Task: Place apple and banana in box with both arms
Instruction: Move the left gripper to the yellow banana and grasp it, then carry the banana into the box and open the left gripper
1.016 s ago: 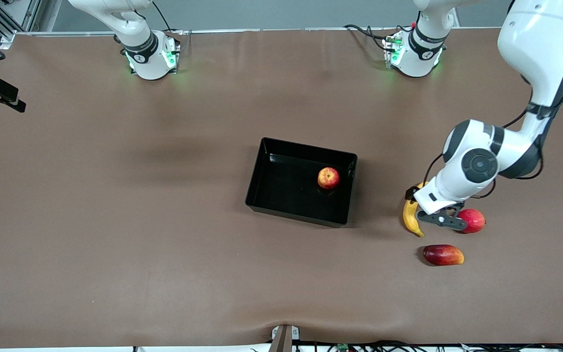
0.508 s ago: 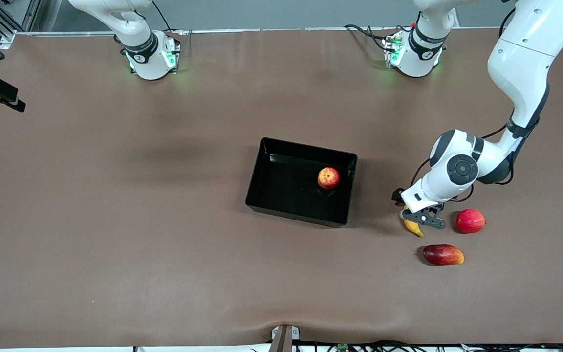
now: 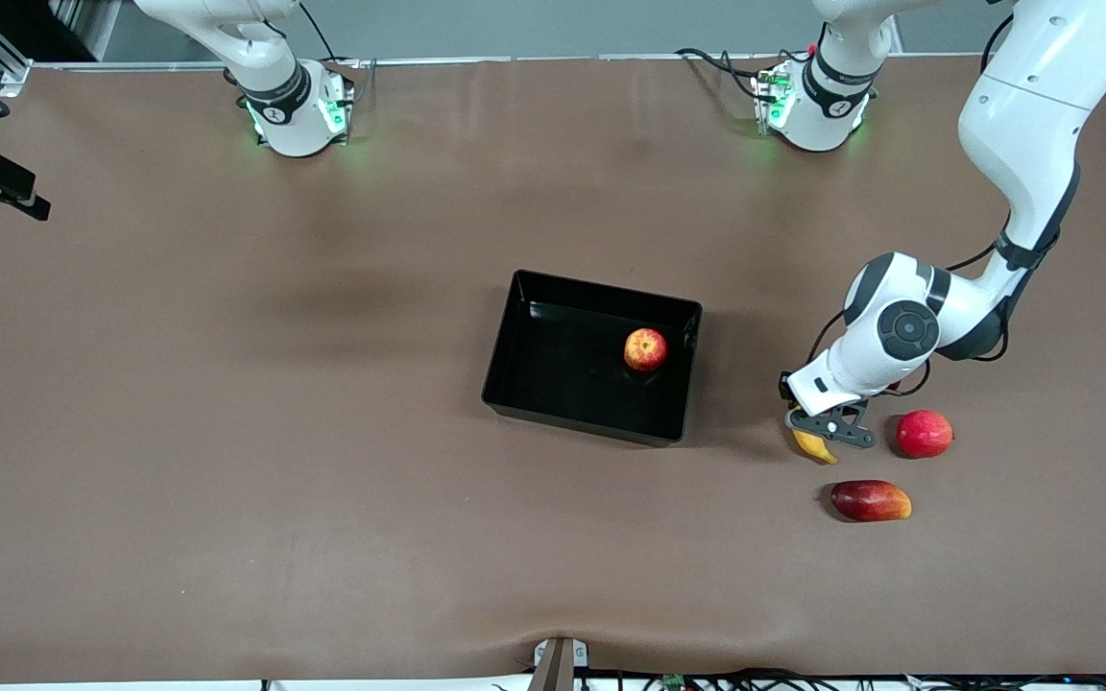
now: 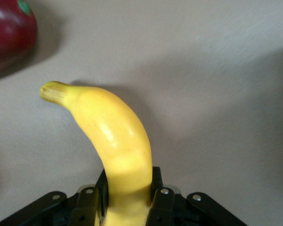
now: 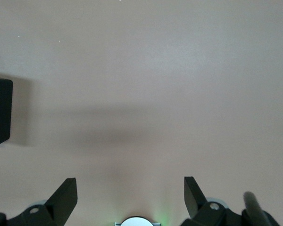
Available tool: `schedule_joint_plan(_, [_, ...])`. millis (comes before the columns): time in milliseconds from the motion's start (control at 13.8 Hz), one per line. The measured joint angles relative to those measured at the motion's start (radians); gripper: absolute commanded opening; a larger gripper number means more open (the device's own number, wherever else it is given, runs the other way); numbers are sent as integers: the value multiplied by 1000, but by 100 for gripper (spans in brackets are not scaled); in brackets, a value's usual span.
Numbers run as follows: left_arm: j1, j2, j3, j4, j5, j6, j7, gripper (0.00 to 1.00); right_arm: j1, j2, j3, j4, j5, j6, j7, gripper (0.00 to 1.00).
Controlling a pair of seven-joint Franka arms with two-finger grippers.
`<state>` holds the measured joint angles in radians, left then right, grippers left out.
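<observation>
The yellow banana (image 3: 814, 447) lies on the brown table toward the left arm's end, beside the box. My left gripper (image 3: 828, 428) is down on it. In the left wrist view the banana (image 4: 114, 136) runs out from between the black fingers (image 4: 163, 203), which press on both its sides. The mottled apple (image 3: 645, 349) sits inside the black box (image 3: 606, 291), by the wall at the left arm's end. My right gripper (image 5: 129, 194) is open and empty, held high over bare table; it shows at the left edge of the front view. A corner of the box (image 5: 0, 111) shows in the right wrist view.
A bright red round fruit (image 3: 925, 433) lies close beside the left gripper but is out of the left wrist view (image 4: 9, 28). A dark red-and-orange mango (image 3: 871, 500) lies nearer the front camera than the banana. The right arm waits.
My left gripper moved from beside the red round fruit onto the banana and came down over it. It has hardly moved in the last half second. The apple and box stayed put.
</observation>
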<state>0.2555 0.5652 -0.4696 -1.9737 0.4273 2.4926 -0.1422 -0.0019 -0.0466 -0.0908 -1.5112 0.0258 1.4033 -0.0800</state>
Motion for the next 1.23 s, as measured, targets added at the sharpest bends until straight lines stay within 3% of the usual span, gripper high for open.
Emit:
schedule_joint_plan(290, [2,-93,-131,18,0,-76,-135,0,0,0,0,0,0,0,0,100])
schedule_joint_plan(581, [-49,-106,-267,119,-1,-244,-372,0,0,0,-1,0,0,-1,0,100])
schedule_joint_plan(798, [-158,-88,-274,242,-25,-364,-407,0,0,0,-1,0,0,-1,0,100])
schedule_joint_plan(1089, [-313,6,-263,355,-36,-384,-549,0,-1,0,-1,-1,0,-1,0,100])
schedule_joint_plan(1234, [-423,68,-218,425,-36,-384,-646,0,-1,0,-1,-1,0,-2,0,100])
